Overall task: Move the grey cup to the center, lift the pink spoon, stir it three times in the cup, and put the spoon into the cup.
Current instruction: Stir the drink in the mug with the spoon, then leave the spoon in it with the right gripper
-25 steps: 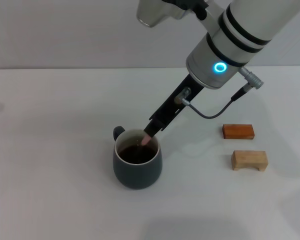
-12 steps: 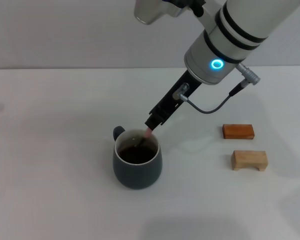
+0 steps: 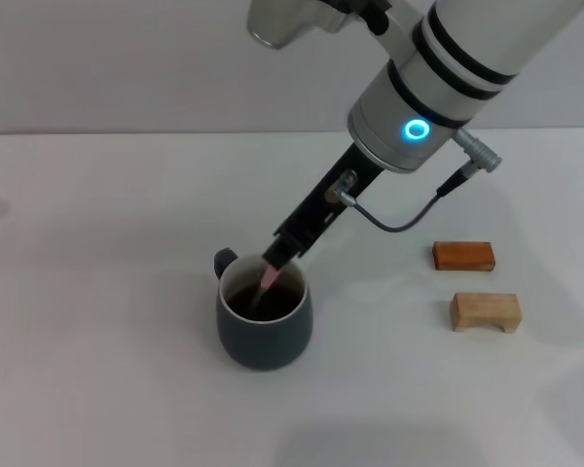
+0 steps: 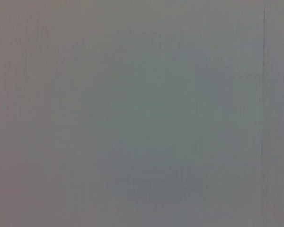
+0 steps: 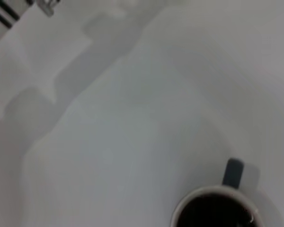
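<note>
spoon [image 3: 270, 277] | tilted in cup [image 3: 264, 326], bowl end sunk in the liquid, handle rising toward right gripper [image 3: 282, 251] | clamped on handle tip (left arm unseen) | cup mid-table

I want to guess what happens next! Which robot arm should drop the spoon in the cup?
Probably the right. The right gripper already holds the pink spoon over the grey cup, its tip in the dark drink. The left arm is out of sight.
</note>
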Robot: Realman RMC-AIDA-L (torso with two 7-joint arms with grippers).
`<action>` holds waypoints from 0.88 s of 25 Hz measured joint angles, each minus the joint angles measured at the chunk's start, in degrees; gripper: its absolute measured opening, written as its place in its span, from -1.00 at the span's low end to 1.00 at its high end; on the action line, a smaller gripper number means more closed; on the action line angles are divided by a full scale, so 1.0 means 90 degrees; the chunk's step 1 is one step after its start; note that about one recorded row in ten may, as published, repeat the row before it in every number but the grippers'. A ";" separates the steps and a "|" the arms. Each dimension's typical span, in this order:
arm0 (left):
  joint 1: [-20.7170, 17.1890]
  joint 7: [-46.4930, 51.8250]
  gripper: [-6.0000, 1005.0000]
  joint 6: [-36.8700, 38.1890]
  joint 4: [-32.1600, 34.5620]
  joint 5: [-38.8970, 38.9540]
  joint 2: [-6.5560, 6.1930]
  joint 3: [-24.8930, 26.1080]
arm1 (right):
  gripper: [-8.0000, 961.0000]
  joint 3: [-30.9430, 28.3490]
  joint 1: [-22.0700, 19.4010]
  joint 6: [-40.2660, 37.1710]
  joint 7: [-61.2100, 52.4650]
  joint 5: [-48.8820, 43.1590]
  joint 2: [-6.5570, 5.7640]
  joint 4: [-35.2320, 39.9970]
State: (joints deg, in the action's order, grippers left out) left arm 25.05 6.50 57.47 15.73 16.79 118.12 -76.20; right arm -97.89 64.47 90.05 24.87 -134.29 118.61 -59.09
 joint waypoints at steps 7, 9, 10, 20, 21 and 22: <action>-0.0002 0.0000 -0.99 0.0000 0.0000 0.0002 0.0000 0.0000 | -0.74 0.0017 0.0017 -0.0261 -0.0030 -0.0624 -0.0005 0.0095; -0.0007 0.0000 -0.99 0.0000 0.0000 0.0000 0.0000 0.0000 | -0.74 0.0027 0.0017 -0.0139 -0.0030 -0.0631 -0.0005 0.0082; -0.0011 0.0000 -0.99 0.0000 0.0000 -0.0001 0.0000 0.0000 | -0.74 0.0028 0.0017 -0.0071 -0.0030 -0.0598 -0.0006 0.0071; -0.0019 0.0006 -0.99 0.0000 0.0016 0.0000 0.0000 0.0000 | -0.70 0.0031 -0.0006 0.0020 -0.0028 -0.0115 -0.0008 -0.0051; -0.0020 0.0008 -0.99 0.0000 0.0019 0.0000 0.0000 0.0004 | -0.69 0.0033 -0.0026 -0.0059 -0.0029 -0.0150 -0.0018 -0.0017; -0.0020 0.0008 -0.99 0.0000 0.0020 0.0000 0.0000 0.0005 | -0.69 0.0037 -0.0032 -0.0074 -0.0029 -0.0172 -0.0020 -0.0011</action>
State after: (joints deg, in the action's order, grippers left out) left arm 24.87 6.58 57.47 15.91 16.79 118.12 -76.16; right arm -97.56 64.18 89.38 24.61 -135.84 118.43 -59.19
